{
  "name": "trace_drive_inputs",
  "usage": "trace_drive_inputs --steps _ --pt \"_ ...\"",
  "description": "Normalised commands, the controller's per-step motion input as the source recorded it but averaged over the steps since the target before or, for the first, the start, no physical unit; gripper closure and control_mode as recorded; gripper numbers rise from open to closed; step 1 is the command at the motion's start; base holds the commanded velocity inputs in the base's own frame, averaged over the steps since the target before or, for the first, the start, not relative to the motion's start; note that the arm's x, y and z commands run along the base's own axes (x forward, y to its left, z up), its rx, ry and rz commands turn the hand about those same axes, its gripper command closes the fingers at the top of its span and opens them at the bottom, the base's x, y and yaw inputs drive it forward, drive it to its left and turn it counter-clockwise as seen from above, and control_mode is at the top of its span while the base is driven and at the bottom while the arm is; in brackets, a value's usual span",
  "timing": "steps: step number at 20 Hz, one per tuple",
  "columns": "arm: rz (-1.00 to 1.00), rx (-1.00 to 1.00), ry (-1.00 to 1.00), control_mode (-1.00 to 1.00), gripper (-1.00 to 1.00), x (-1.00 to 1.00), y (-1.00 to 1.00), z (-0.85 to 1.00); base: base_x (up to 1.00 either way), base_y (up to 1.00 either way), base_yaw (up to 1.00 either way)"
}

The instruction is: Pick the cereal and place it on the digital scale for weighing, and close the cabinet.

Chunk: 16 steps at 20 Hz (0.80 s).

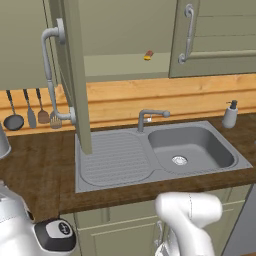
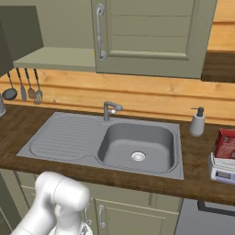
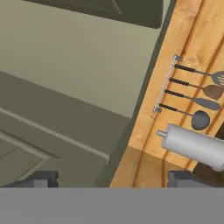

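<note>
Since the cereal (image 2: pixel 226 143) already stands on the digital scale (image 2: pixel 222 170) at the right edge of the right base view, on the worktop (image 2: pixel 197 183) beside the soap dispenser (image 2: pixel 198 122), you are on the closing step. The cabinet's left door (image 1: pixel 75 75) stands swung out, edge-on in the upper left of the left base view, its curved bar handle (image 1: pixel 50 75) facing left; the right door (image 1: pixel 215 37) is shut. A small yellow-and-red item (image 1: pixel 148 55) lies on the shelf inside.

In the hand view the pincer (image 3: pixel 111 179) is released, its two dark tips spread wide at the bottom with nothing between them. It faces an olive panelled surface, with the utensil rail (image 3: pixel 166 83) and its hanging tools to the right.

Next, I judge, you must bring the pincer to the outer face of the open door and push it toward the cabinet, keeping clear of the handle.
</note>
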Motion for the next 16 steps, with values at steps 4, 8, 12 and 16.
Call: trace_drive_inputs --steps 4,8,12,16 --pt "-0.27 0.00 -0.08 -1.00 -1.00 0.56 0.27 -0.09 0.00 0.00 0.00" --pt "-0.38 0.00 -0.11 -1.00 -1.00 0.21 0.27 -0.04 0.00 0.00 0.00" --pt "-0.36 0.02 -0.07 -1.00 -1.00 0.00 0.01 -0.01 0.00 0.00 0.00" --pt "-0.33 0.03 -0.03 -1.00 -1.00 -0.02 -0.04 0.00 0.00 0.00 0.00"
